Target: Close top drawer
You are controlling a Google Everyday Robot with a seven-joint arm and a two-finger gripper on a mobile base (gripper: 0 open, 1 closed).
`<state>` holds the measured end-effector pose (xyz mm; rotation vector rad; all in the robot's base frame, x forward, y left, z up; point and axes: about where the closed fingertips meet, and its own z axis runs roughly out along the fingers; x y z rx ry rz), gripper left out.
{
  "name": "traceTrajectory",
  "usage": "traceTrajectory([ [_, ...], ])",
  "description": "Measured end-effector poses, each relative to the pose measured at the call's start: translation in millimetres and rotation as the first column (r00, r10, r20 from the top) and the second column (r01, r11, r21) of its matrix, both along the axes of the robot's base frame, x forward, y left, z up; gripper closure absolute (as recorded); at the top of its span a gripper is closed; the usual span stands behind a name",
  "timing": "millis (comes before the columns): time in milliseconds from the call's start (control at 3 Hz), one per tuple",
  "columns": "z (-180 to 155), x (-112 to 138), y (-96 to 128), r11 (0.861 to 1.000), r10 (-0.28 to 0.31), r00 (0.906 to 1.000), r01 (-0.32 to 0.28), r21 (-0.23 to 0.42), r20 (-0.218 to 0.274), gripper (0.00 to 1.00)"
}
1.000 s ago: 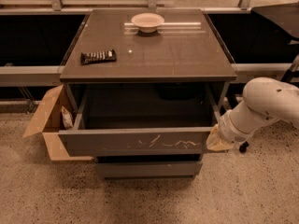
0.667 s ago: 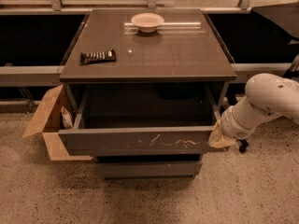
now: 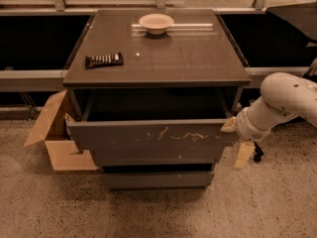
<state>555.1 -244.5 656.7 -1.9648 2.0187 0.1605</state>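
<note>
At the right end of the pulled-out top drawer [image 3: 148, 135], the hand [image 3: 237, 141] sits just beside its corner. Its fingers [image 3: 243, 155] are spread apart.

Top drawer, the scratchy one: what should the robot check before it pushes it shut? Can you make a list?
1. Top drawer is pulled out and needs closing: ok.
2. Claw is at the drawer's right front corner, fingers spread apart: ok.
3. Claw is pressing on the front panel: cannot tell.
4. Nothing sticks up out of the drawer: ok.
5. Cardboard box on the floor at the left stays out of the drawer's way: cannot tell, its flap is close to the drawer's left end.
6. Bowl and the dark flat thing on top sit back from the front edge: ok.
</note>
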Motion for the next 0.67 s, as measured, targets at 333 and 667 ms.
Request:
traceTrajectory([
  [333, 0, -1, 0, 1.0, 0.0, 1.0, 0.0, 0.0, 0.0, 0.0],
  [667, 4, 13, -13, 1.0, -0.012, 0.9998, 0.011, 0.005, 0.014, 0.0],
])
